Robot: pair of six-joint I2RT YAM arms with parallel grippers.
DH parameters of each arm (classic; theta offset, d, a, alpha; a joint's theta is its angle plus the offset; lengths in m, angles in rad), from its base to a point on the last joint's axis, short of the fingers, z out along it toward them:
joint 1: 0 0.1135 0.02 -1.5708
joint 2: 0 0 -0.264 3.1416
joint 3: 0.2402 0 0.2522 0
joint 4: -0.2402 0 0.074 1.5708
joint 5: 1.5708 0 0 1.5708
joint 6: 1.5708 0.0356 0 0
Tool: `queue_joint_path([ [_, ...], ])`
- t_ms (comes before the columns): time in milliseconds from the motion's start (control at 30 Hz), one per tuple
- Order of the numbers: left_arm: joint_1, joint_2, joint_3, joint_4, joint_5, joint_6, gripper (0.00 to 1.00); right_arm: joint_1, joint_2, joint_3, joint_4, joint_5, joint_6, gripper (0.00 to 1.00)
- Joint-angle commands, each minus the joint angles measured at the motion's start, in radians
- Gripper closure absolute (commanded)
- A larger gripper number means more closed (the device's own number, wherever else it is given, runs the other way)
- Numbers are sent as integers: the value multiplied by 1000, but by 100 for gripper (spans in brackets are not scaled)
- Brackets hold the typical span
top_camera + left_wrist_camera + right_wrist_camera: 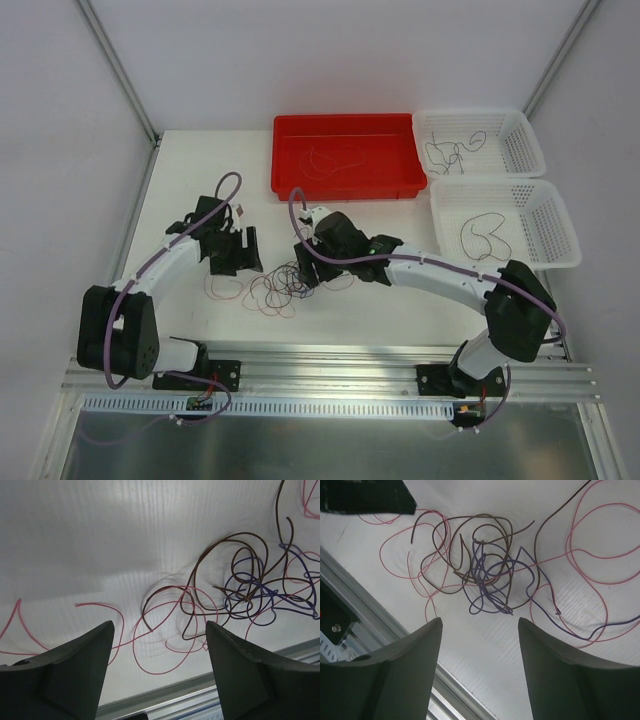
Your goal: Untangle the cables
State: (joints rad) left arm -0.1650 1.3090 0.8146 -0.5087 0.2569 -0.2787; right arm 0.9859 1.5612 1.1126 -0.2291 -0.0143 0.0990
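Note:
The cables [278, 288] lie as a loose tangle of pink, brown and purple strands on the white table between my two grippers. My left gripper [240, 262] hangs just left of them, open and holding nothing. Its wrist view has pink loops [161, 647] below the open left gripper [159, 623] and a brown and purple knot [245, 591] to the right. My right gripper [306, 272] hovers at the tangle's right edge, also open. In its wrist view the knot [486, 575] lies just beyond the empty right gripper [480, 620], with pink strands [590, 575] trailing right.
A red tray [345, 122] at the back holds one strand. Two white baskets [522, 150] [556, 228] at the right each hold dark strands. A metal rail [330, 362] runs along the near table edge close to the tangle.

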Motion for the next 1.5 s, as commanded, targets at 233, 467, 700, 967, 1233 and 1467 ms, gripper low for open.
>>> queue_joint_path([
  [233, -97, 160, 60, -31, -62, 49, 35, 20, 76, 30, 125, 62, 77, 32],
  [467, -107, 208, 78, -47, -77, 52, 80, 25, 129, 20, 146, 105, 90, 33],
  [700, -111, 99, 55, -53, -93, 35, 100, 17, 151, -16, 116, 181, 100, 74],
  [967, -102, -206, 205, -194, -224, -37, 100, -87, 7, -171, 51, 267, 133, 99],
  [1233, -65, -316, 615, -428, -421, -80, 100, -234, -150, -315, 10, 260, 159, 99],
  [1467, -31, -324, 836, -525, -663, -79, 100, -346, -243, -388, 7, 237, 162, 99],
])
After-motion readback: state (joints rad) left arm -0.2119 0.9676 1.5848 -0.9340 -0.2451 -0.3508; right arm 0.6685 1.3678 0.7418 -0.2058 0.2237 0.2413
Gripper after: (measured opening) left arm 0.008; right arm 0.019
